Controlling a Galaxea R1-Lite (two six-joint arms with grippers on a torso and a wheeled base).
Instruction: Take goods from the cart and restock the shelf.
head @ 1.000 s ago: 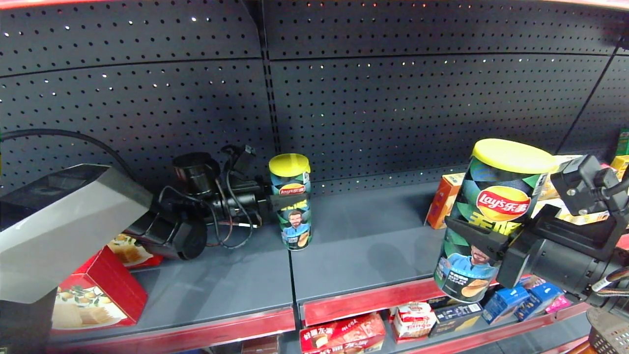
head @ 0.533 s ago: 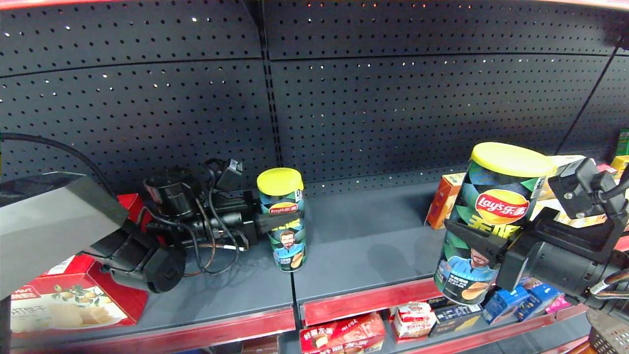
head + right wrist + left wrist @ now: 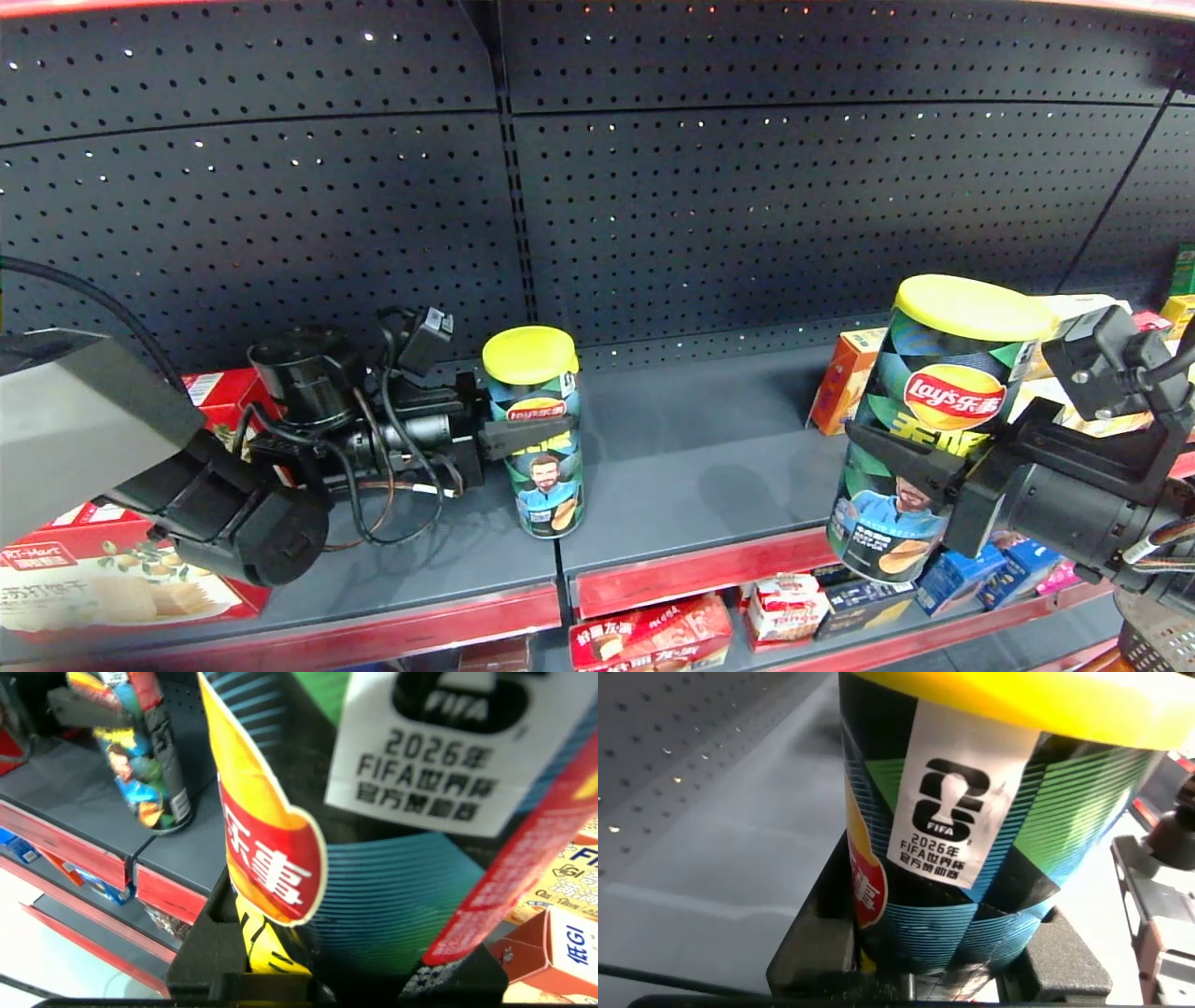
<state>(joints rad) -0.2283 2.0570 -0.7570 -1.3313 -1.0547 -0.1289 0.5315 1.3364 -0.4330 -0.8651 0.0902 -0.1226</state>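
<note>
A chip can (image 3: 534, 429) with a yellow lid stands upright on the grey shelf board (image 3: 691, 467), near its middle seam. My left gripper (image 3: 530, 433) is shut on this can from the left side. In the left wrist view the can (image 3: 971, 840) sits between the fingers (image 3: 822, 943). A second, same-looking chip can (image 3: 934, 420) hangs upright before the shelf's front edge at the right, with my right gripper (image 3: 920, 457) shut on it. The right wrist view shows that can (image 3: 392, 859) close up and the left arm's can (image 3: 149, 756) farther off.
Red cracker boxes (image 3: 93, 579) lie at the shelf's left end, under the left arm. An orange box (image 3: 840, 378) and more boxes (image 3: 1176, 313) stand at the right rear. The lower shelf holds snack packs (image 3: 653, 635) and blue cartons (image 3: 990, 569). A pegboard wall (image 3: 747, 205) closes the back.
The left arm has drawn its can leftward and toward the shelf's front. The right arm's can has sunk slightly and otherwise kept its place.
</note>
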